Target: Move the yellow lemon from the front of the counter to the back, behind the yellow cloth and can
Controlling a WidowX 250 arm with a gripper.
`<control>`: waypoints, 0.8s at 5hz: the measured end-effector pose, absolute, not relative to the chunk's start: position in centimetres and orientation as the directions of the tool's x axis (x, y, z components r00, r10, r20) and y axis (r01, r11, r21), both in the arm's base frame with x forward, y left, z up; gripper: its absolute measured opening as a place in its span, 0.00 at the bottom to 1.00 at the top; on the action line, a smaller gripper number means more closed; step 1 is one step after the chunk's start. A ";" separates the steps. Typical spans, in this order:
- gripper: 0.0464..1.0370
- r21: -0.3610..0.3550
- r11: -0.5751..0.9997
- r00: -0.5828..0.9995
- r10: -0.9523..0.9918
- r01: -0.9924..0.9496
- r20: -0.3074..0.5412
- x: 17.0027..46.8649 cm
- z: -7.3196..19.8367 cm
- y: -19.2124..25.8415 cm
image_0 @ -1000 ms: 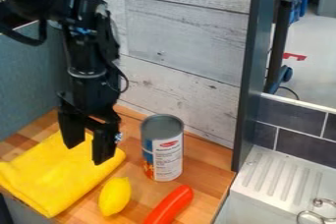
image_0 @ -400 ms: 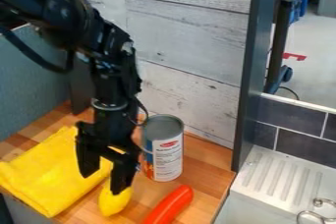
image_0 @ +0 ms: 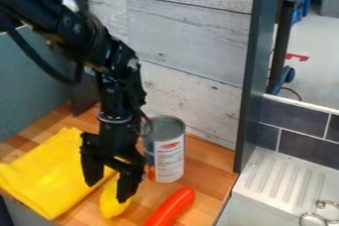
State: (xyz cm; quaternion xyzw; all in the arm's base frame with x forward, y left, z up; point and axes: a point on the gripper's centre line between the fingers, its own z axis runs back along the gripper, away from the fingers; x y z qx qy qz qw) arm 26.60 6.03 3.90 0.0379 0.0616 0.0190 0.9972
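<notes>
Left, a folded yellow cloth [image_0: 49, 180] lies flat on the wooden desk [image_0: 206, 170]. You may treat it as soft and easily dragged, so allow room for the jaw on that side, which overlaps its edge in this view.

Left of centre, the black gripper [image_0: 107, 192] hangs tips down, its jaws standing apart with a gap between them; you cannot tell whether either touches anything.

Beneath and between the jaws, the yellow lemon [image_0: 110, 205] rests on the desk just beside the cloth, partly hidden by the right-hand jaw as you view it. Its long axis runs roughly from near edge to back. Whether it is real or a toy you cannot tell; in either case expect a light, fairly firm body with a smooth, rounded skin. Take it across the narrower width at mid-length, with the pads low on both flanks. Holding it high, or near a tapered end, would invite it to roll or squirt out. Moderate pressure should suffice, since a hollow toy might dent.

Centre, a labelled can [image_0: 169, 154] stands upright just behind and to the right of the gripper; keep your wrist clear of it.

Right of the lemon, a smooth red elongated object [image_0: 170, 207] lies slantwise on the desk, leaving you a strip of wood between the two.
</notes>
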 end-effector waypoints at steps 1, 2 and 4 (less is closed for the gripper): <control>0.96 0.082 0.996 0.992 0.056 -0.046 -0.116 27.2 3.0 6.2; 0.96 0.065 0.997 0.991 0.049 -0.041 -0.123 27.4 1.7 6.0; 0.77 0.036 0.999 0.990 0.044 -0.039 -0.136 27.7 0.5 5.6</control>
